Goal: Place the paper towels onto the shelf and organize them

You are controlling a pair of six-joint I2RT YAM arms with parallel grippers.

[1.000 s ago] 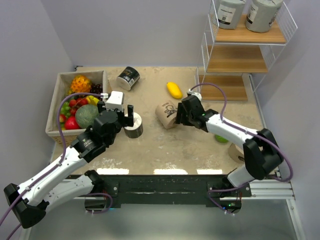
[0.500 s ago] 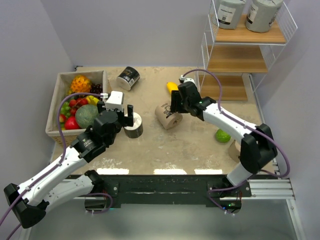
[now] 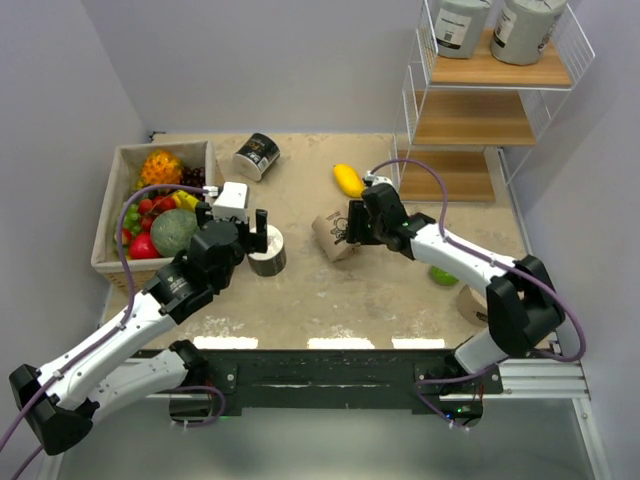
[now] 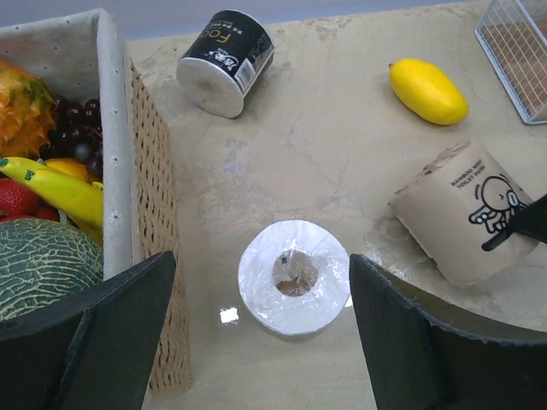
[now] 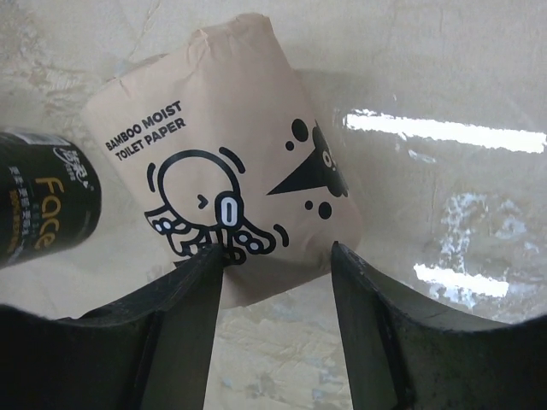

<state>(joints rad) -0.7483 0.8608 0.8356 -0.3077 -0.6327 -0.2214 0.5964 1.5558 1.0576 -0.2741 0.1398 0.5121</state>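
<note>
At the left, a woven box of fruit (image 3: 112,210) sits on the desk (image 3: 390,290). The left arm reaches forward beside it, and the left hand (image 4: 261,265), fingers wide apart, hovers over a black paper-wrapped roll standing on end (image 4: 295,275). Another black roll (image 3: 256,156) lies on its side at the far edge. At centre, the right arm bends leftward, and the right hand (image 5: 275,254) straddles a tan paper-wrapped roll (image 5: 231,171) lying on the desk; whether its fingers press it, I cannot tell. On the far right, the white wire shelf with wooden boards (image 3: 490,120) holds two grey rolls (image 3: 462,25) on its top tier.
</note>
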